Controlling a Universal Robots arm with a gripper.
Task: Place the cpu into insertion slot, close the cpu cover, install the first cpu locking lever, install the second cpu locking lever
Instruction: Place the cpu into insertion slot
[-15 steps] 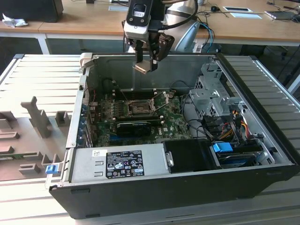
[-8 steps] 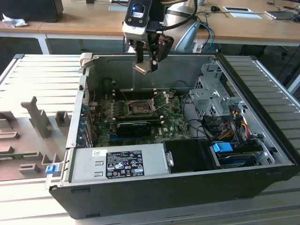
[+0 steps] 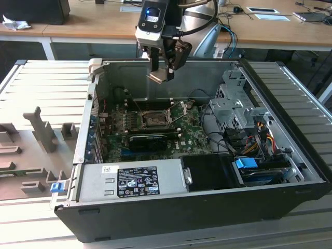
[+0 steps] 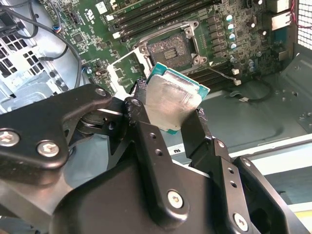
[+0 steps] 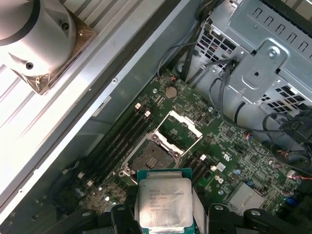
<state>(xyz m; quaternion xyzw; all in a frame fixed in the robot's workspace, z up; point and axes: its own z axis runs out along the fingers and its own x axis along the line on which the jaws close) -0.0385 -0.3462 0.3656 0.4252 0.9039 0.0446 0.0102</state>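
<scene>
Gripper (image 3: 160,76) count: one, hanging over the back part of one open computer case (image 3: 290,155) in the exterior view. Two black fingers (image 4: 146,131) pinch one cpu (image 4: 173,100) by opposite edges. The cpu's silvery top shows in both wrist views, with a green border around it. It sits in the air, well apart from the board, and looks tilted in the second wrist view.

One insertion slot (image 5: 150,158) on the green motherboard (image 5: 234,161): nothing seated in it, dark pin field exposed, silver rim around it. One cpu cover (image 5: 178,127), swung off the slot and standing open just beside it, board visible through its square cut-out.

One round coin cell (image 5: 170,91) on the board beyond the cover. One long black expansion card (image 3: 153,140) lies between the slot and one labelled power supply (image 3: 137,181). One grey drive cage (image 3: 233,104) at the exterior view's right, with cables near it.
</scene>
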